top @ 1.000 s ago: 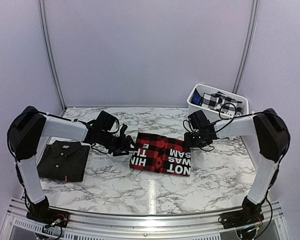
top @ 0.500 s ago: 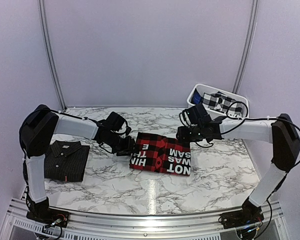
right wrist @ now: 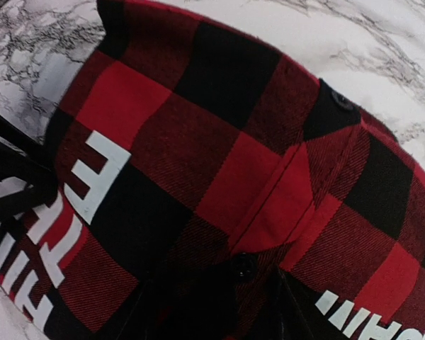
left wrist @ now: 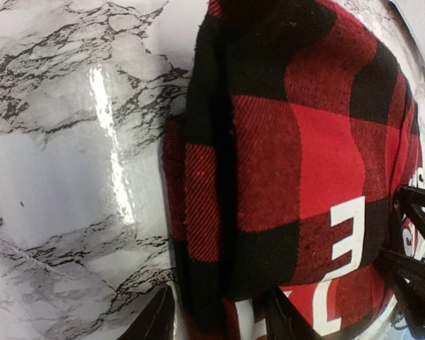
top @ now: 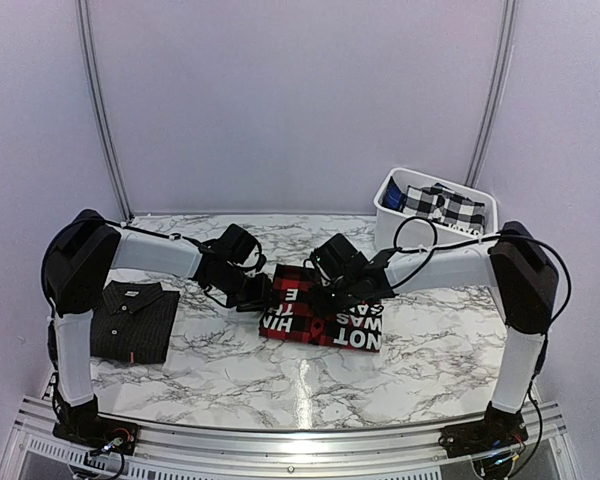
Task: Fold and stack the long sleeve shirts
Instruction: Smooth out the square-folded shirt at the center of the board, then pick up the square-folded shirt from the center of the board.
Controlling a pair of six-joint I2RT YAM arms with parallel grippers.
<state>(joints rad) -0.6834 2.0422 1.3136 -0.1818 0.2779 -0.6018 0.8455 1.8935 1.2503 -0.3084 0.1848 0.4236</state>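
Red-and-black buffalo-check flannel shirt [top: 325, 330], folded on white marbled counter [top: 430, 350]; my left fingers [left wrist: 158, 320] and right fingers [right wrist: 287, 315] straddle its fabric, half open.

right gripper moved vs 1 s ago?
Yes. The right gripper has swung left, away from the white bin, and now sits over the red-and-black flannel shirt.

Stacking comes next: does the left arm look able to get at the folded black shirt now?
Probably yes. The black shirt lies uncovered beside the left arm; the left gripper is at the edge of the red flannel.
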